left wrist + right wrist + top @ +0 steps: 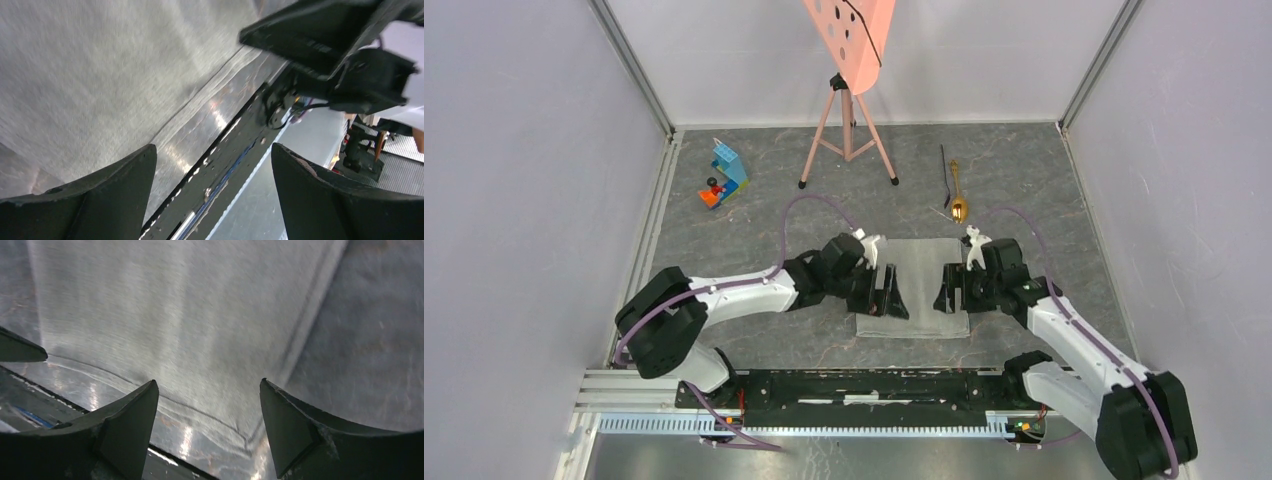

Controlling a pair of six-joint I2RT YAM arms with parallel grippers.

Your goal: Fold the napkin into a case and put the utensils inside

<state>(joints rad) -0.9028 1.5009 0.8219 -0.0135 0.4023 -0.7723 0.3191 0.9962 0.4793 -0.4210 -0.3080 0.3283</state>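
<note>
Top camera first: the napkin [918, 262] lies flat in the middle of a grey, marble-look table [754, 225], closed in by plain white walls. The left gripper [890, 291] sits over its left edge and the right gripper [951, 289] over its right edge, the two facing each other. The gold spoon [959, 203] and the thin black utensil [944, 172] lie side by side further back on the right, just behind the cloth. Toy blocks [725, 174] are back left, and a pink perforated board [852, 38] stands on a tripod at the back.

Left wrist cam: both fingers [102, 200] are spread wide with nothing between them, so that hand is released. The grey weave fills the upper left, then glossy table, then a black rail [235, 155]. There's a mark on the other arm's black housing, too blurry to read.

Right wrist cam: same deal, fingers [125, 425] wide apart, gripping nothing, low over the cloth. The napkin's edge runs along the right, with bare table beyond.
</note>
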